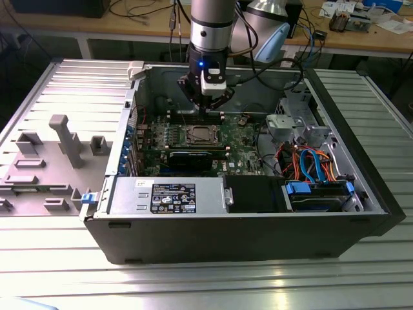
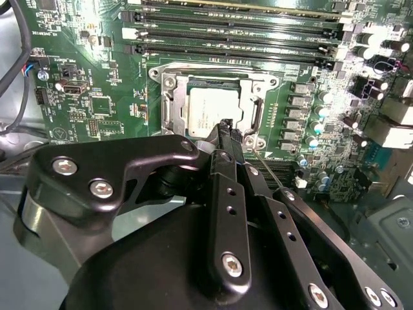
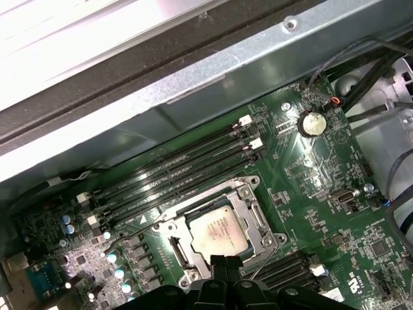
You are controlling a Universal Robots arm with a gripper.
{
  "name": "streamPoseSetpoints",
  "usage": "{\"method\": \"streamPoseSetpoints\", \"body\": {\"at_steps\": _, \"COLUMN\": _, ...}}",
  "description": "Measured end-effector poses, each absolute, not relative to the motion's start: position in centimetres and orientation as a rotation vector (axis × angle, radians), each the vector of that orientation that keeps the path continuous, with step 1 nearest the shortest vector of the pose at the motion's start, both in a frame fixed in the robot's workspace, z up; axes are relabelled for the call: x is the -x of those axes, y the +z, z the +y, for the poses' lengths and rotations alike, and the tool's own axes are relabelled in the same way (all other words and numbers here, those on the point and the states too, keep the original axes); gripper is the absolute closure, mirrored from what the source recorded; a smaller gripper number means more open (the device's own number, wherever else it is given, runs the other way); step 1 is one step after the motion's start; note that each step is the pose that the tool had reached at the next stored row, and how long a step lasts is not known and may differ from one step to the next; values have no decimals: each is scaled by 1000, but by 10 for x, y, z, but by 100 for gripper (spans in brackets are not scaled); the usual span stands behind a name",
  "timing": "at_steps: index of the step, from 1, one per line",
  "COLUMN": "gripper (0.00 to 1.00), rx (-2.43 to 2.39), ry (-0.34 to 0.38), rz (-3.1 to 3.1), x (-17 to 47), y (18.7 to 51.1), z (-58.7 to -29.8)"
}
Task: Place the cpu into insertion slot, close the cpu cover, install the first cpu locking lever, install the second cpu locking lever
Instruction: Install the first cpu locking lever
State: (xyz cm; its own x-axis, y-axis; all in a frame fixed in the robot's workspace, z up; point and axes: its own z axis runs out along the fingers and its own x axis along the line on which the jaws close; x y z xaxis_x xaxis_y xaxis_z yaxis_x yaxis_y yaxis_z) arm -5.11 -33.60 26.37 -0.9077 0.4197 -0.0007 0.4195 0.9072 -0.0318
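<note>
The cpu [image 2: 210,110] [image 3: 216,232] [image 1: 200,134], a small silver-topped square, lies flat in the insertion slot [image 2: 193,82] on the green motherboard. The cpu cover [image 2: 171,106] [image 3: 250,208], a silver metal frame, lies down around it, and the chip's top shows through its window. A thin wire locking lever [image 2: 277,174] [image 3: 261,266] angles out from the socket's corner, and another wire lever [image 3: 137,227] sticks out on the opposite side. My gripper [image 2: 226,126] [image 3: 226,260] [image 1: 208,106] hangs just above the socket's edge. It is shut and holds nothing.
Long black memory slots [image 2: 232,32] [image 3: 174,171] run beside the socket. In the open case sit a long black card [image 1: 190,158], the grey power-supply box [image 1: 168,197], a tangle of cables [image 1: 310,161] and a drive cage [image 1: 319,194]. A grey fixture [image 1: 64,139] stands outside, on the exterior view's left.
</note>
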Motion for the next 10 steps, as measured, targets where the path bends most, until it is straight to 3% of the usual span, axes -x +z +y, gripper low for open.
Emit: {"method": "streamPoseSetpoints", "body": {"at_steps": 10, "gripper": 89, "rx": 629, "ry": 49, "rz": -3072, "x": 51, "y": 264, "z": -336}}
